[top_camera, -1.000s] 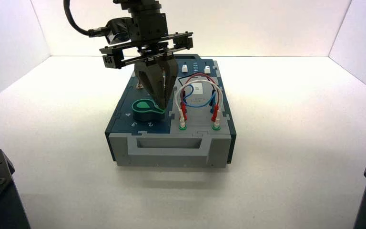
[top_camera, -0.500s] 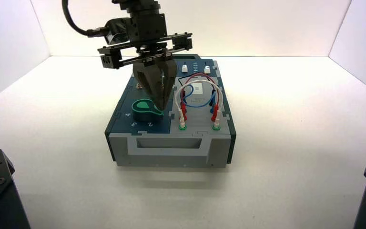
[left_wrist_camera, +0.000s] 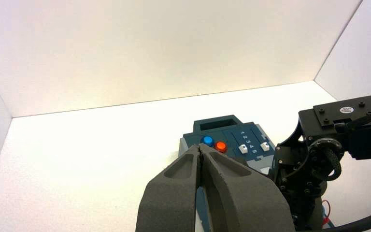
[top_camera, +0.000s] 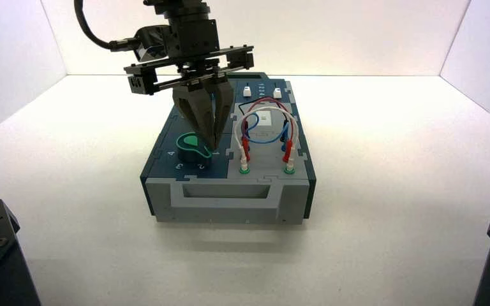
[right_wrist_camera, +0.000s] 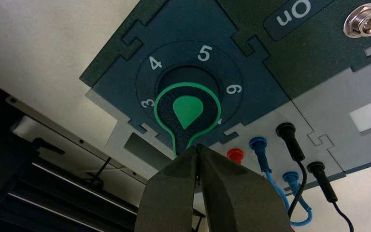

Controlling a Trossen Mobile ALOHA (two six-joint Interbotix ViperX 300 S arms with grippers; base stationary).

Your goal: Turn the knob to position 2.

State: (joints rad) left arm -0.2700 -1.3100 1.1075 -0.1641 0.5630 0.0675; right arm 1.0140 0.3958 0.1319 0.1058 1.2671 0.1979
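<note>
Since a second ago the right gripper (top_camera: 213, 146) has shifted toward the robot's left over the box (top_camera: 230, 191), and the knob (top_camera: 193, 148) has turned with it: its green teardrop pointer, which aimed toward the red and white wires, now swings round toward the front of the box. The knob sits at the front left corner of the box's dark blue top, ringed by white digits. In the right wrist view the gripper's fingers (right_wrist_camera: 174, 193) are pressed together with nothing between them, their tips against the narrow tip of the pointer; 3, 4, 5 and 6 read plainly around the dial there, while position 2 (top_camera: 200, 166) shows only from above, just in front of the knob. The left gripper (left_wrist_camera: 201, 152) hangs well back from the box, its fingers likewise closed on nothing. The box stands on a bare white tabletop (top_camera: 389, 191), casting a soft shadow along its front edge, and plain white walls (top_camera: 357, 32) close the space in at the back and both sides.
</note>
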